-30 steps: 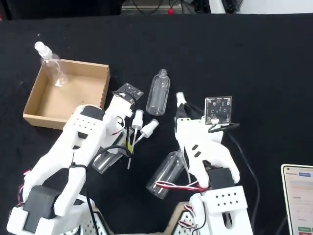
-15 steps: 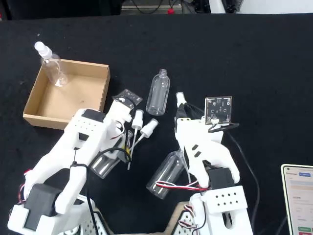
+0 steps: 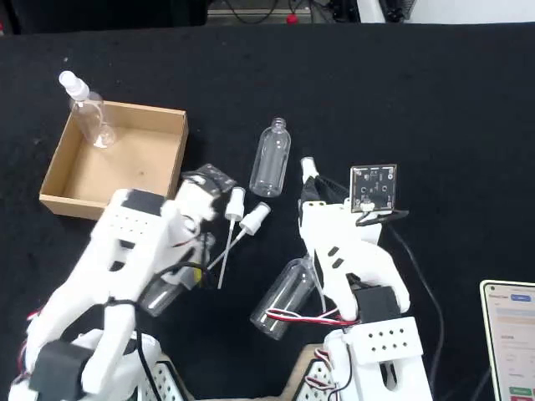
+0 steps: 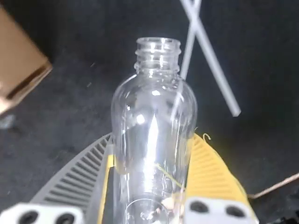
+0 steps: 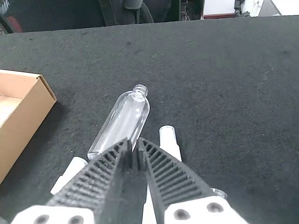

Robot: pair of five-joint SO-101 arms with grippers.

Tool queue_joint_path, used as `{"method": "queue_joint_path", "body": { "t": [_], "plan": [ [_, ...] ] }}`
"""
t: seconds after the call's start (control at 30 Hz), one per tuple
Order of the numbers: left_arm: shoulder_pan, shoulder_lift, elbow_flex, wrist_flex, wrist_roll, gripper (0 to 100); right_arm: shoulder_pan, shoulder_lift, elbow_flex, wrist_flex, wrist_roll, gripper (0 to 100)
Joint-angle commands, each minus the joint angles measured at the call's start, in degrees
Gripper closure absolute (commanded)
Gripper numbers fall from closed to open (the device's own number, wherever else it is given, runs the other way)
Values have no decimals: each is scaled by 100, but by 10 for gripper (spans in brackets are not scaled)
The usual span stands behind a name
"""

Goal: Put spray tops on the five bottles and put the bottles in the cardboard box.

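My left gripper (image 4: 152, 156) is shut on an open clear bottle (image 4: 153, 126), whose neck points away from the wrist; in the high view that bottle (image 3: 165, 286) lies low beside the left gripper (image 3: 189, 262). Two spray tops (image 3: 235, 204) (image 3: 255, 218) lie just past it, their tubes (image 4: 208, 51) crossed. Another open bottle (image 3: 270, 156) (image 5: 120, 122) lies mid-table. My right gripper (image 5: 133, 148) (image 3: 311, 185) is shut on nothing, beside a third spray top (image 5: 170, 142) (image 3: 308, 167). A further bottle (image 3: 284, 297) lies under the right arm. A capped bottle (image 3: 88, 113) leans in the cardboard box (image 3: 58, 167).
The cardboard box's corner (image 5: 21, 109) (image 4: 18, 70) sits close to both arms on the left. A tablet (image 3: 510, 334) lies at the table's right front edge. Black cloth stretches open toward the far and right sides.
The left arm has moved a little toward the front left, away from the two spray tops, and its gripper has closed on the bottle. The right arm has not moved.
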Motion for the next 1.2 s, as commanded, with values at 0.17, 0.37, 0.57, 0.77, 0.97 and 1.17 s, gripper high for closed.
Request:
{"method": "queue_joint_path", "body": {
  "t": [0.17, 0.37, 0.57, 0.77, 0.97, 1.17],
  "plan": [
    [-1516, -404, 312, 308, -1582, 869, 105, -136, -259, -149, -44, 973],
    [-1552, -404, 611, 167, -2189, 849, 105, -136, -259, -149, -44, 973],
    [-1525, -457, 549, 97, -2189, 693, 105, -136, -259, -149, -44, 973],
    [-1508, -457, 207, 132, -2110, 692, 105, -136, -259, -149, -44, 973],
    [-1103, -457, 514, -211, -1574, 690, 105, -136, -259, -149, -44, 973],
    [-699, -404, 1095, -1125, -1134, 692, 105, -136, -259, -149, -44, 973]
  ]
}}
